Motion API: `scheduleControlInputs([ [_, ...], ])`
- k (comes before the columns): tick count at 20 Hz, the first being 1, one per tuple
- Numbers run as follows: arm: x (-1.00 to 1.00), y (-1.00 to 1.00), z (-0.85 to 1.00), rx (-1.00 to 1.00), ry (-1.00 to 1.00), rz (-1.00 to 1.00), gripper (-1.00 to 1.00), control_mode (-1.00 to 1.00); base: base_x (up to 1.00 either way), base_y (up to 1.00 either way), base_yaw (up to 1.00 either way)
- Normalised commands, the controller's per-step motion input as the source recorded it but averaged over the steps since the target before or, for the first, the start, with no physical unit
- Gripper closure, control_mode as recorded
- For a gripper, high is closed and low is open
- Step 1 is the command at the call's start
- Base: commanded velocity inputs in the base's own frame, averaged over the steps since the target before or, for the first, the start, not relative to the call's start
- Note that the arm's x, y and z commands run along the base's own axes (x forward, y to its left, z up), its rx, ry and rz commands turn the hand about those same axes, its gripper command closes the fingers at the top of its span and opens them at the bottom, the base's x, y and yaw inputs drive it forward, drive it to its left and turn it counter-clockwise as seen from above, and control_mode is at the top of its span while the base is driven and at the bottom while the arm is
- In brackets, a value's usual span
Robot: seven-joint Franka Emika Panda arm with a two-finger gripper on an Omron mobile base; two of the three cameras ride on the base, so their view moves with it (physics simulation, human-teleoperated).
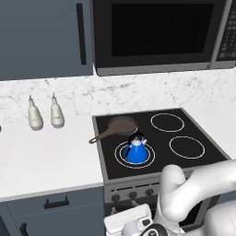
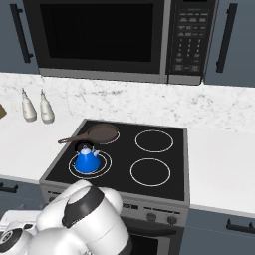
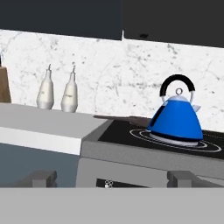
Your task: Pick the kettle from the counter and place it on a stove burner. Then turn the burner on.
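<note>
The small blue kettle [image 1: 136, 150] [image 2: 87, 160] [image 3: 176, 120] stands upright on the front-left stove burner [image 1: 120, 156] [image 2: 106, 164] [image 3: 209, 147]. The burner's double ring is white, not glowing. To the left of the cooktop lies the white counter [image 1: 46, 159] [image 2: 22, 144] [image 3: 39, 117]. My gripper [image 3: 111, 179] is low in front of the stove's front panel, level with the cooktop edge and well short of the kettle. It is open, its fingertips [image 3: 41, 178] wide apart with nothing between them.
A dark brown frying pan [image 1: 120, 125] [image 2: 99, 133] sits on the back-left ring, handle pointing left. Two cream bottles [image 1: 45, 114] [image 2: 37, 107] [image 3: 57, 92] stand by the backsplash. Control knobs [image 1: 132, 194] [image 2: 152, 216] line the stove front. A microwave [image 1: 156, 32] hangs above.
</note>
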Motion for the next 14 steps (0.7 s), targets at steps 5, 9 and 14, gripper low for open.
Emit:
scheduleControlInputs([
  [5,0.29,0.0,-0.13,0.06,-0.02,0.0,-1.0,-1.0,0.0,0.0,0.0],
  [9,0.26,0.0,-0.16,0.0,-0.01,0.01,-1.0,-1.0,0.0,0.0,0.0],
  [14,0.29,-0.05,-0.13,0.0,-0.02,0.0,-1.0,-1.0,0.0,0.0,0.0],
])
